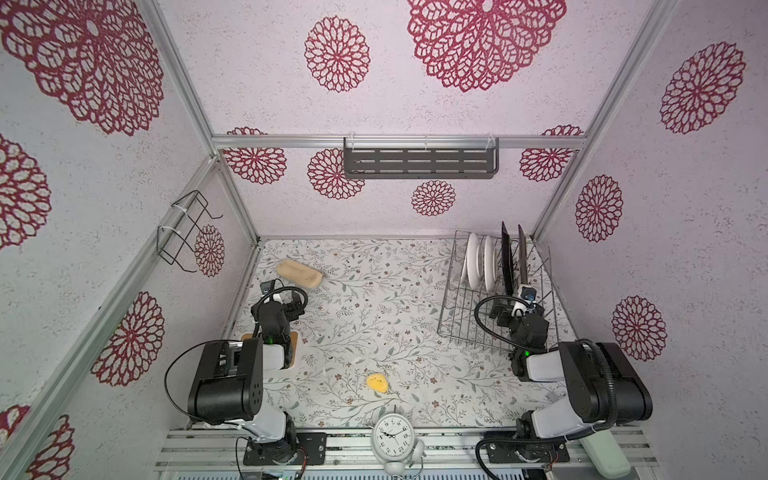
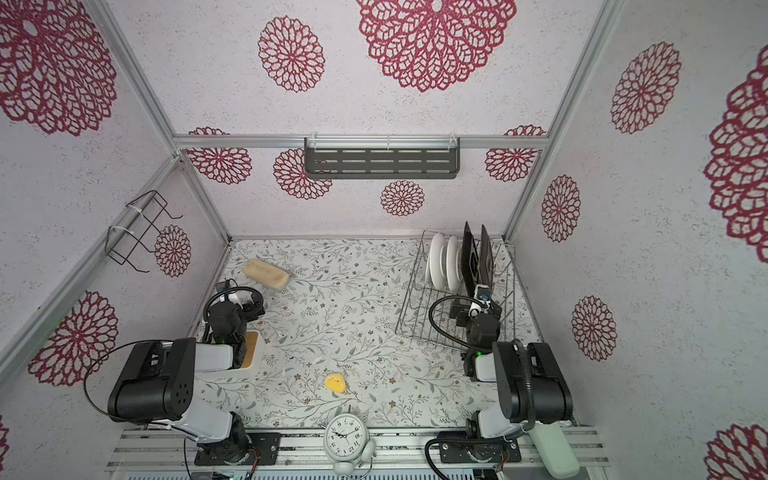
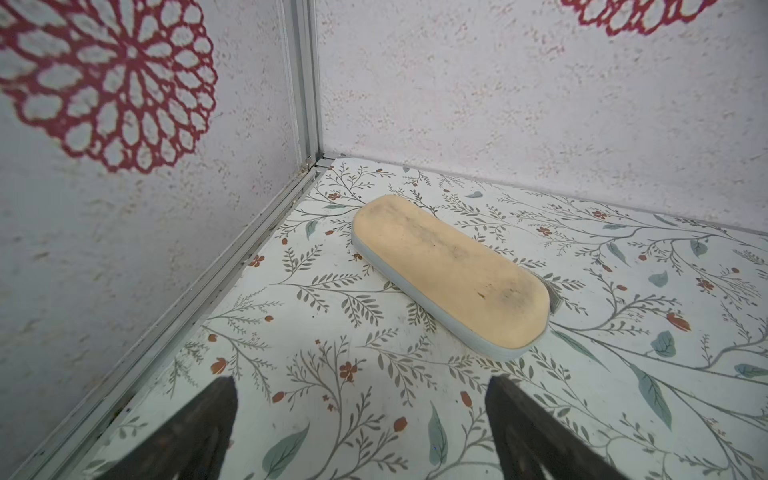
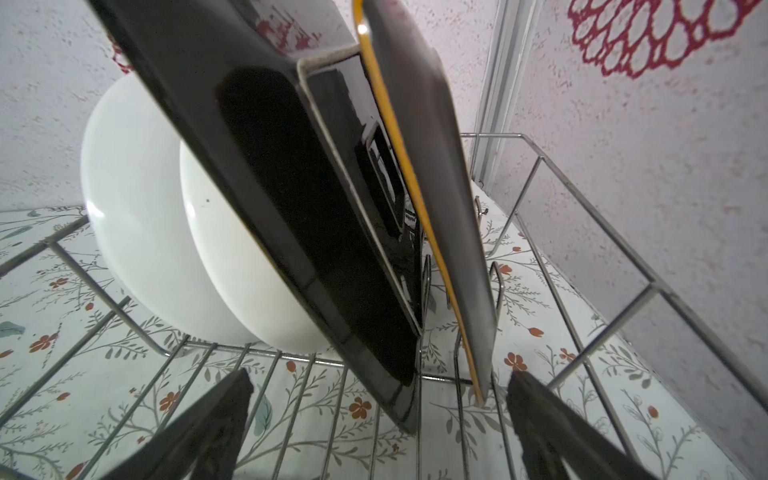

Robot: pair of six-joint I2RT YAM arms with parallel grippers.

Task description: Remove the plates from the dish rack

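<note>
Right gripper (image 4: 378, 376), jaws apart, faces glossy dark square plates (image 4: 291, 187) upright in silver wire dish rack (image 4: 648, 286): likely stiff, slick, brittle, so pinch one rim; left gripper (image 3: 363, 382) likewise apart.

**Where the cameras look**

Both top views look down from high up at the whole table (image 1: 374, 299). The left wrist camera sits low near the tan pad (image 3: 449, 274). The right wrist camera sits very close to the plates (image 4: 291, 208) in the dish rack (image 4: 652, 284).
</note>
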